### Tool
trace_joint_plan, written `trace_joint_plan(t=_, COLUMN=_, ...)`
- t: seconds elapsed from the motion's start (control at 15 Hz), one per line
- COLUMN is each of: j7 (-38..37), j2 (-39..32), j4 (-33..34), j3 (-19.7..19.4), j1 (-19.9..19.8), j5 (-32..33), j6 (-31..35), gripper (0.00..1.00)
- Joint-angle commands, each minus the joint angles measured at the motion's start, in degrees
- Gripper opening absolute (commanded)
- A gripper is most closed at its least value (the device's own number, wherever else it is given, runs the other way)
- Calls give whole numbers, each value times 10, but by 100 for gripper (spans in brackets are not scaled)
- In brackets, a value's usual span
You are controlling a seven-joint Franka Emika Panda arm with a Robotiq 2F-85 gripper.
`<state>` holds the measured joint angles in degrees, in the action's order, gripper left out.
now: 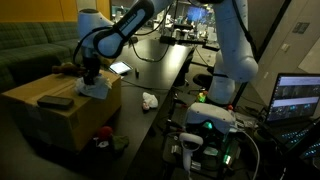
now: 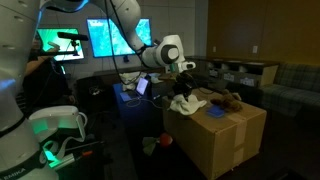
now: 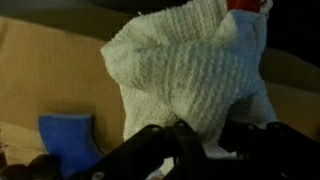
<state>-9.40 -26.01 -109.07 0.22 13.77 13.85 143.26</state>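
My gripper (image 3: 200,140) is shut on a white knitted cloth (image 3: 190,75), which hangs bunched from the dark fingers (image 3: 150,150) above a cardboard box (image 3: 50,70). In both exterior views the gripper (image 1: 91,76) (image 2: 184,84) hovers low over the box top (image 1: 45,112) (image 2: 215,135), with the white cloth (image 1: 95,89) (image 2: 185,103) draped down onto the box's edge. A blue flat object (image 3: 68,140) lies on the box beside the cloth, also visible as a blue object (image 2: 216,113). A brown plush toy (image 2: 224,99) rests farther along the box top.
A dark flat remote-like object (image 1: 55,101) lies on the box. A crumpled white item (image 1: 149,100) sits on the long black table. A long black table (image 1: 160,55) holds a tablet (image 1: 119,68). Monitors (image 2: 100,38), a laptop (image 1: 298,98) and a sofa (image 1: 30,50) surround the area.
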Motion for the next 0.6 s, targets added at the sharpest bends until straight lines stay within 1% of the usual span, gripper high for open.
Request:
trace_joint_plan(t=0.0, j7=5, j2=100, j4=-142, j3=13, j1=-18, j5=-13, j6=25, gripper=5)
trace_joint_plan(t=0.13, j7=8, j2=133, j4=-202, j3=18, j1=-26, j5=-20, j6=38, gripper=5)
trace_joint_plan(t=0.27, j7=20, j2=150, j4=-251, j3=27, j1=-37, j5=-41, j6=54, gripper=5)
trace_joint_plan(t=0.33, j7=3, j2=151, j4=-272, j3=24, j1=-34, j5=-33, j6=67, gripper=5)
trace_joint_plan(t=0.53, j7=7, j2=134, j4=-318, j3=27, j1=-41, j5=-41, j6=108, gripper=5)
